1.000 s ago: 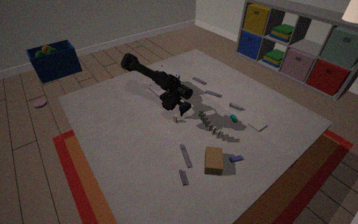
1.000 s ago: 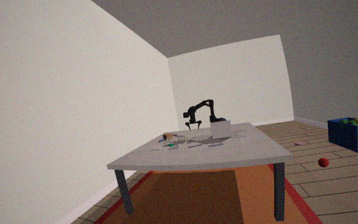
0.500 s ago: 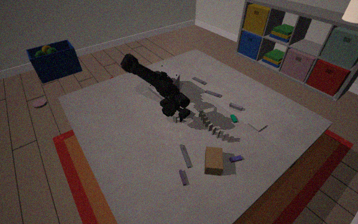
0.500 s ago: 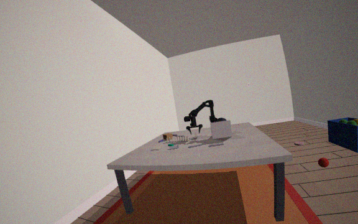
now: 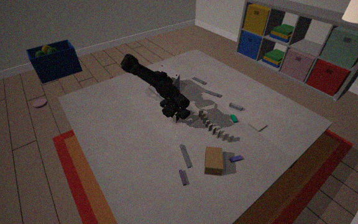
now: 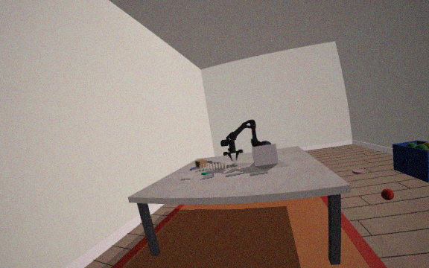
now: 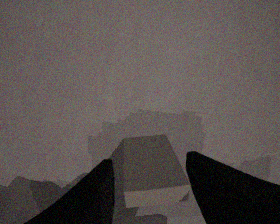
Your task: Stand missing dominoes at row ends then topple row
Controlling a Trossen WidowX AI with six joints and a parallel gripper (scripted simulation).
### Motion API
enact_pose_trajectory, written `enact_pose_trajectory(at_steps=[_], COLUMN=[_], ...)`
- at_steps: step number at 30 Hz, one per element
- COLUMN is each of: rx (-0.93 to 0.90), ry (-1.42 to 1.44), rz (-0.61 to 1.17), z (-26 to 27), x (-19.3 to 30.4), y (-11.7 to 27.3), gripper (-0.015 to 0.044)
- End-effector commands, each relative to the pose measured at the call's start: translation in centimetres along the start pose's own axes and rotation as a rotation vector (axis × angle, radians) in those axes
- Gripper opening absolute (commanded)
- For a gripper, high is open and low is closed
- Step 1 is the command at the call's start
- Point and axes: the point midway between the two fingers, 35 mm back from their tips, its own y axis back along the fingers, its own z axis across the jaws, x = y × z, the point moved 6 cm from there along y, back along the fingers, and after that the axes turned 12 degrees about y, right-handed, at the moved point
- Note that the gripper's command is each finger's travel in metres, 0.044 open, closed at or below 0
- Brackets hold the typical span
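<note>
A grey domino point(image 7: 153, 162) stands upright between my fingers in the wrist view, its pale narrow top face nearest the camera. My gripper point(image 5: 176, 117) point(image 6: 234, 160) point(image 7: 149, 164) is low over the table, partly open around this domino; a narrow gap shows beside the right finger. In the top view the arm mostly hides this domino. The row of standing dominoes point(image 5: 214, 128) point(image 6: 214, 166) lies to the right of the gripper in the top view, apart from it. A green domino-sized piece point(image 5: 234, 118) point(image 6: 205, 173) lies beside the row.
A tan block point(image 5: 214, 160) point(image 6: 201, 163) and a purple piece point(image 5: 236, 158) are past the row. Grey strips point(image 5: 185, 156) point(image 5: 213, 93) point(image 5: 236, 106) lie around, with a pale flat tile point(image 5: 257, 126). A white panel point(image 6: 264, 155) stands by the arm's base.
</note>
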Motion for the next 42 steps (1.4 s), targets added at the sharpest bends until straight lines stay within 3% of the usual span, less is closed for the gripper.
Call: enact_pose_trajectory(at_steps=[1, 11, 23, 29, 42], rx=[0.001, -0.007, -0.005, -0.001, -0.01], ry=[0.003, 0.015, 0.007, 0.031, 1.034], rz=[-0.002, -0.002, 0.011, 0.009, 0.008], z=[0.0, 0.2, 0.4, 0.5, 9.4], x=[0.0, -0.1, 0.1, 0.4, 13.9], y=[0.0, 0.1, 12.7, 13.6, 13.8], gripper=[0.0107, 0.0107, 0.0107, 0.0107, 0.0107])
